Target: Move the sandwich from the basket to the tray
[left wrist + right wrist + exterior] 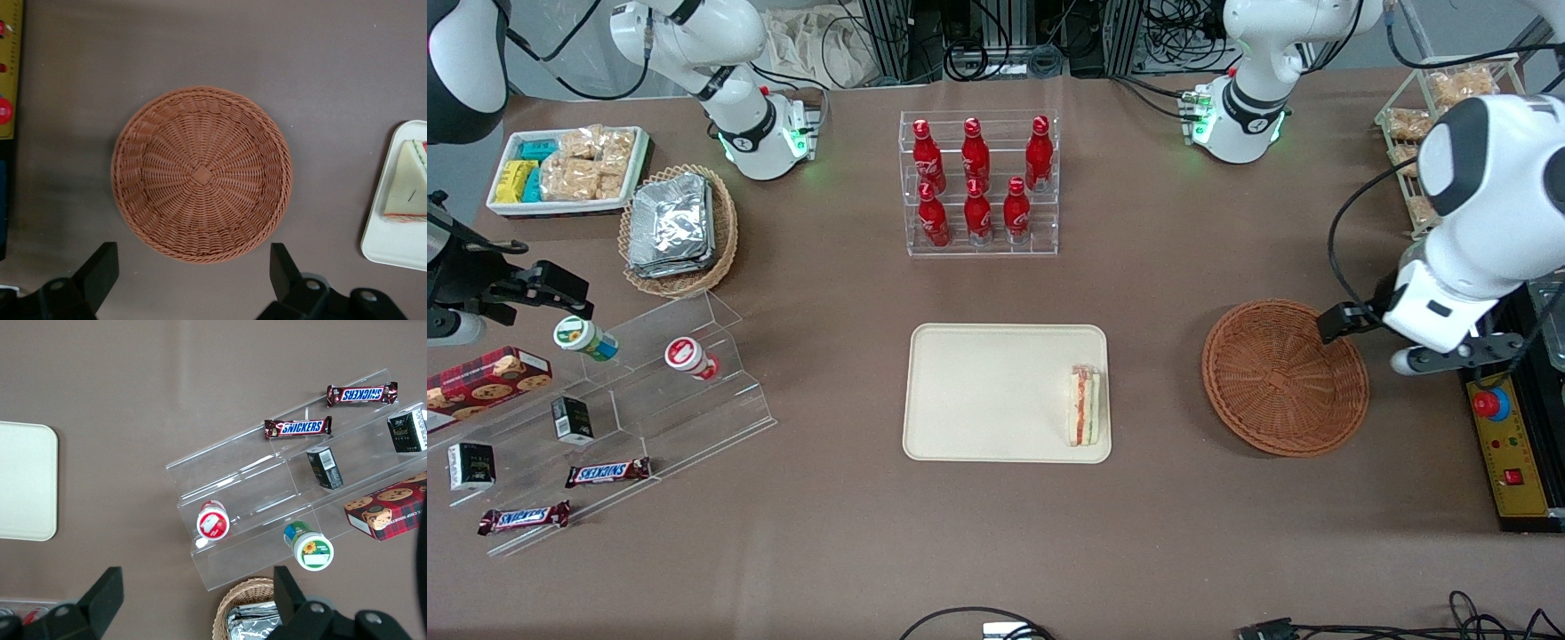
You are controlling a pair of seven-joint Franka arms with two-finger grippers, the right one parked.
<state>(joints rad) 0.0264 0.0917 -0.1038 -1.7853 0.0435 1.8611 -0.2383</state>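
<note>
task looks done: the sandwich [1086, 406] stands on edge on the tray [978, 391], at its edge nearest the basket [1285, 377], and the basket holds nothing, so by my read all that is left is parking the arm. the pincer [193, 280] hangs above the basket's rim toward the working arm's end of the table, fingers [99, 267] spread wide with nothing between them. wrist view confirms the bare basket floor and the gap between the fingers, which the front view hides under the arm; front view alone shows the whole tray.
</note>
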